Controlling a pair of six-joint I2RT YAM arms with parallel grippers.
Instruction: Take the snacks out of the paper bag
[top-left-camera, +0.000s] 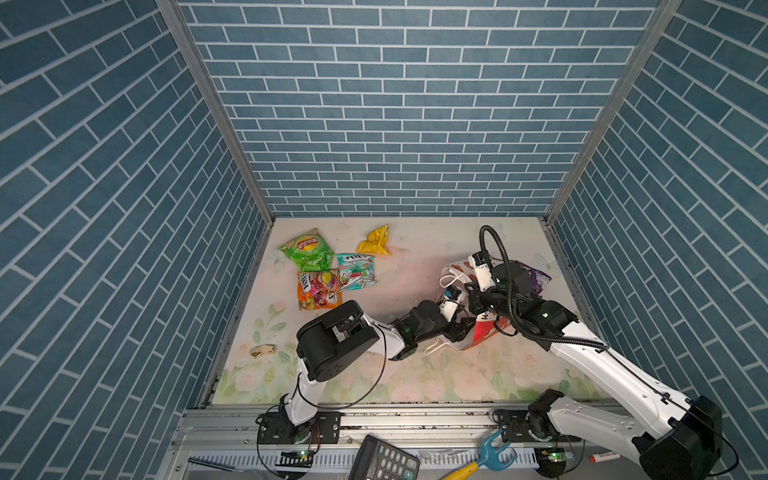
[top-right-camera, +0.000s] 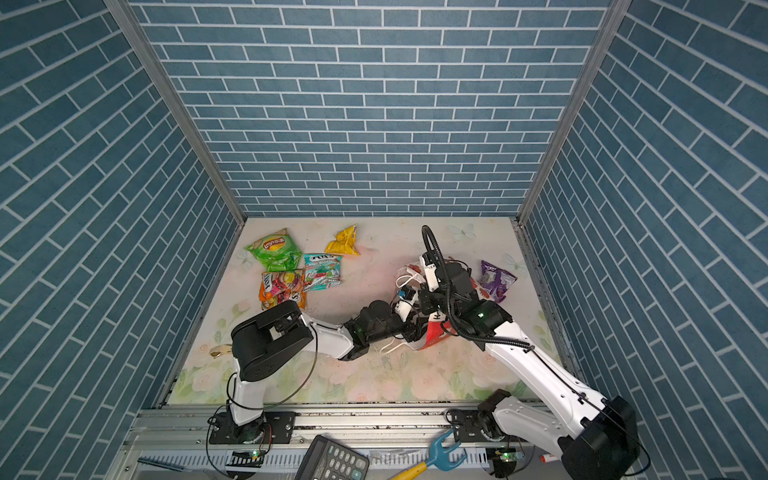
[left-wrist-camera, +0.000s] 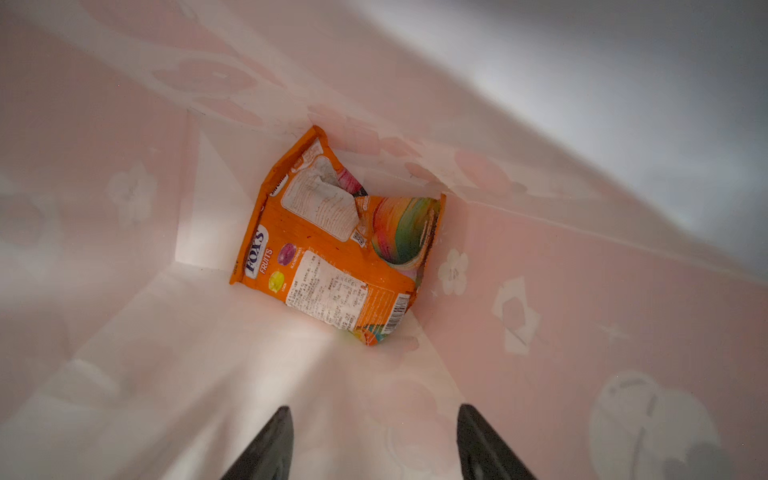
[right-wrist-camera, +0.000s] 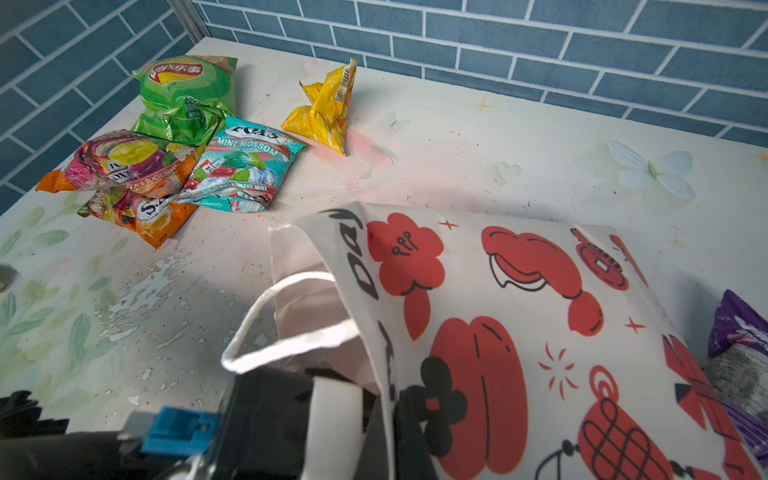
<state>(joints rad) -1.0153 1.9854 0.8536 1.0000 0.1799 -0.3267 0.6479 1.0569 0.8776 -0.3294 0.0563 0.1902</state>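
The left gripper (left-wrist-camera: 374, 415) is reaching deep inside the paper bag (right-wrist-camera: 519, 291), jaws standing apart and holding nothing. The thin white paper walls are crowding in on either side of its black fingers (left-wrist-camera: 266, 444), leaving free room only straight ahead toward the folded bottom. There one orange packet (left-wrist-camera: 328, 245) is lying crumpled, well clear of the fingertips, a corner tucked into the bottom crease. The right gripper (top-left-camera: 478, 300) is pinching shut on the bag's rim just beside the left wrist (the pinch itself is mostly hidden in its own wrist view), and a white cord handle (right-wrist-camera: 299, 345) is looping loose next to it. Seven crinkly foil packets are showing: that one inside and six out on the flower-printed table (top-left-camera: 415, 257). Five are sitting well away from both grippers, across bare table toward the far corner on the left arm's side: a puffy green chips packet (top-left-camera: 307, 249), a teal-white packet (top-left-camera: 356, 272) and two more orange packets (top-left-camera: 319, 289) touching one another, and a twisted yellow packet (top-left-camera: 375, 242) slightly apart. One purple packet (top-right-camera: 496, 280) is lying just beyond the right gripper, behind the bag.
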